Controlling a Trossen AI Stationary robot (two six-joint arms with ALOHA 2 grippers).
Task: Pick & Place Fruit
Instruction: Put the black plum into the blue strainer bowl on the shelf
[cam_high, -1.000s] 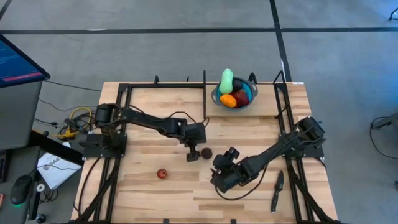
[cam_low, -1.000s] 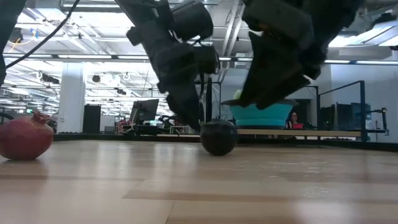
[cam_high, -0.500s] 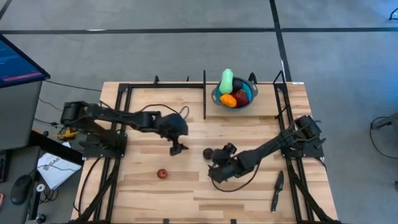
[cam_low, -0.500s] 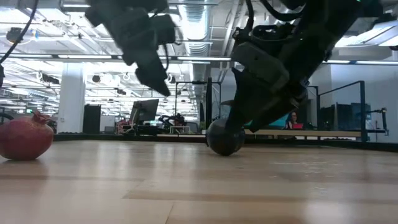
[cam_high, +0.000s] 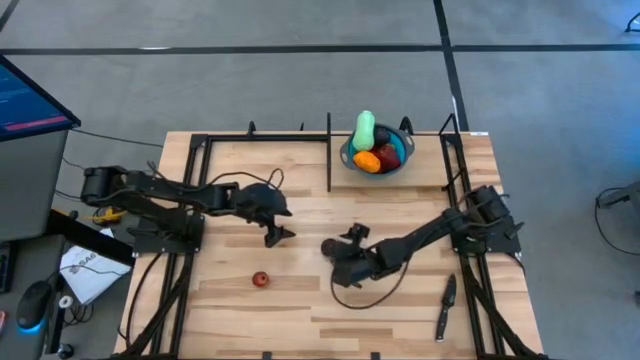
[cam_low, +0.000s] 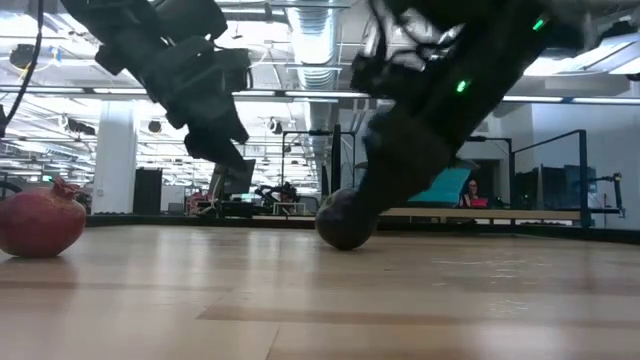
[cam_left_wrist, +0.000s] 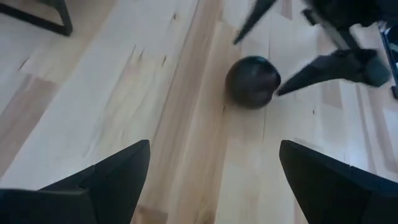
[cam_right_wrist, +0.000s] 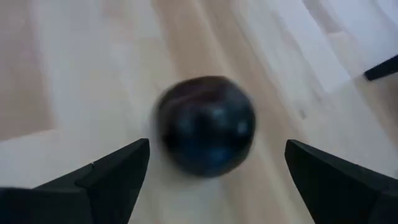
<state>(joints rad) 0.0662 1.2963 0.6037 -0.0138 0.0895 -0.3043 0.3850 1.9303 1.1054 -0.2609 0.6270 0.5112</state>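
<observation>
**Closing in on the dark purple fruit**

We are bringing the right gripper (cam_high: 335, 250) down over the dark purple fruit (cam_right_wrist: 207, 125), which is lying on the worktop (cam_high: 300, 300) near its middle. Our fingers (cam_right_wrist: 106, 177) are spread wide on either side of it, holding nothing. We judge that centring the round, roll-prone piece between them before closing matters most. The left gripper (cam_high: 280, 233) is waiting nearby, fingers wide and empty. A small red fruit (cam_high: 260, 280) is sitting apart. The blue bowl (cam_high: 400, 166) is holding the pale green, orange and red pieces.
</observation>
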